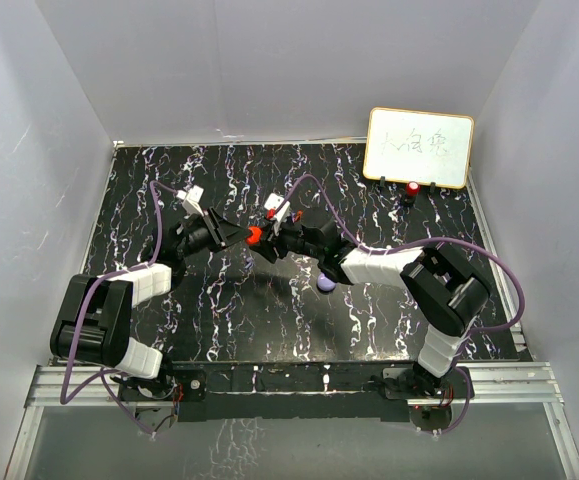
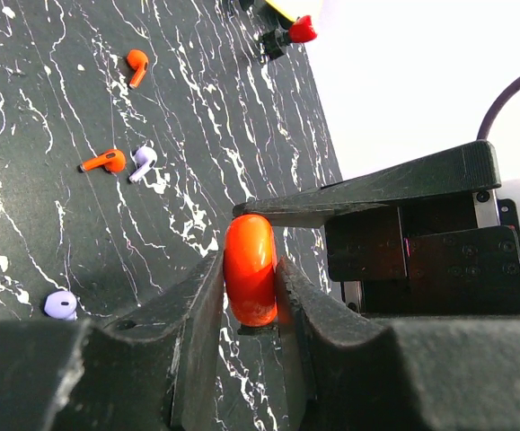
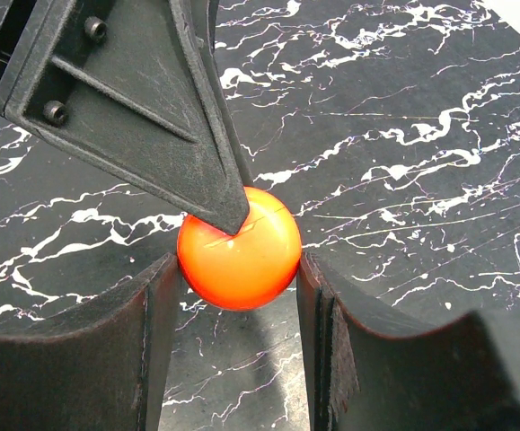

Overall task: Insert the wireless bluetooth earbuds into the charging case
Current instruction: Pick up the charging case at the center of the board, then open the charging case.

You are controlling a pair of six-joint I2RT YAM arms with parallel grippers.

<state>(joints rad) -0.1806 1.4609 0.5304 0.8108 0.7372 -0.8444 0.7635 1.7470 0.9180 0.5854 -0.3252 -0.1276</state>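
Clamped edge-on right before the left wrist lens is the round red charging case [image 2: 251, 287]. The left gripper [image 2: 249, 262] has its jaws clenched on the two flat faces and holds the case above the desk [image 1: 219, 320]. In the right wrist view the same case shows face-on as a glossy orange-red disc. The right gripper [image 3: 237, 259] has its jaws closed against the rim, one finger on each side, at the very tips. One black finger of the left gripper crosses the top of the disc there, its point resting on the red face.

From above, the two arms meet nose to nose over the middle of the desk, with the red case between them.

The wireless bluetooth earbuds lie loose on the black marbled surface, well apart from the held case. In the left wrist view one red earbud [image 2: 136, 65] lies alone farther off. A second red earbud [image 2: 104, 162] lies just beside a pale purple earbud [image 2: 142, 162], stems pointing apart. A round purple case [image 1: 326, 284] rests on the desk under the right arm's forearm.

At the far right corner a framed whiteboard [image 1: 419, 147] with handwriting stands upright, a small red-and-black item [image 1: 410, 188] just in front of it.
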